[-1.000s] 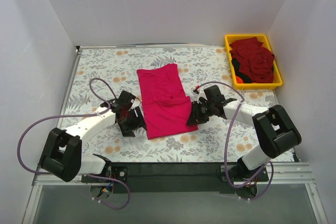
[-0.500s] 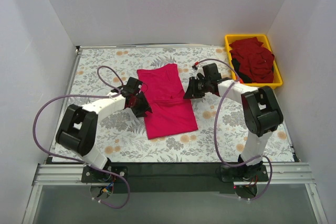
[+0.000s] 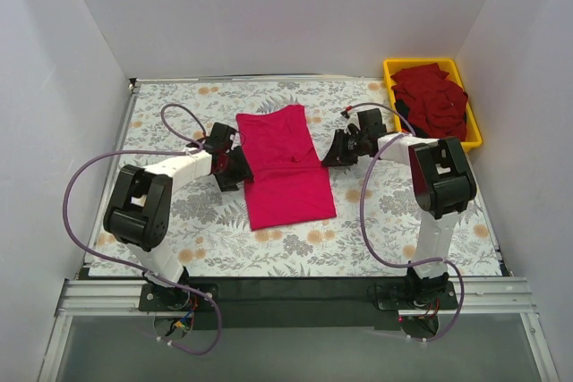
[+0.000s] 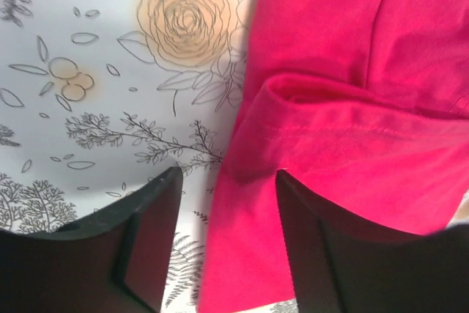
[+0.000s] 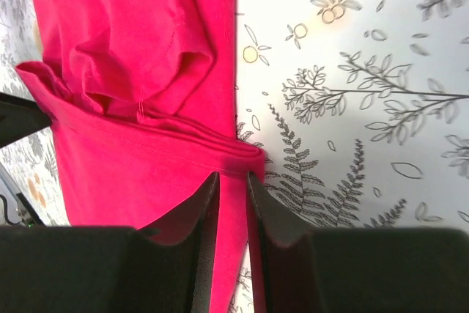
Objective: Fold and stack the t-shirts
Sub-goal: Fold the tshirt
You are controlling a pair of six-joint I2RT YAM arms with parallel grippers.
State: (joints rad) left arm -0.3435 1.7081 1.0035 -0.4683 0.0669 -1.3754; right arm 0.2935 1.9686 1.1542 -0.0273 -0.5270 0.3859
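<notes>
Centre frame: magenta t-shirt (image 3: 285,167) lying folded on tabletop (image 3: 179,114) | both arms having slid up its sides (fold looking settled) | left end effector (image 3: 242,171) released, straddling the edge | right end effector (image 3: 328,157) nearly clenched at fold, grip unclear | crimson t-shirts (image 3: 434,100) waiting upper right.

I work in a robot test cell, not a home. Plain white panels (image 3: 286,6) box in a flower-printed tabletop (image 3: 170,105) edged by an aluminium frame (image 3: 512,291). Purple cables (image 3: 65,214) loop loose over it.
</notes>
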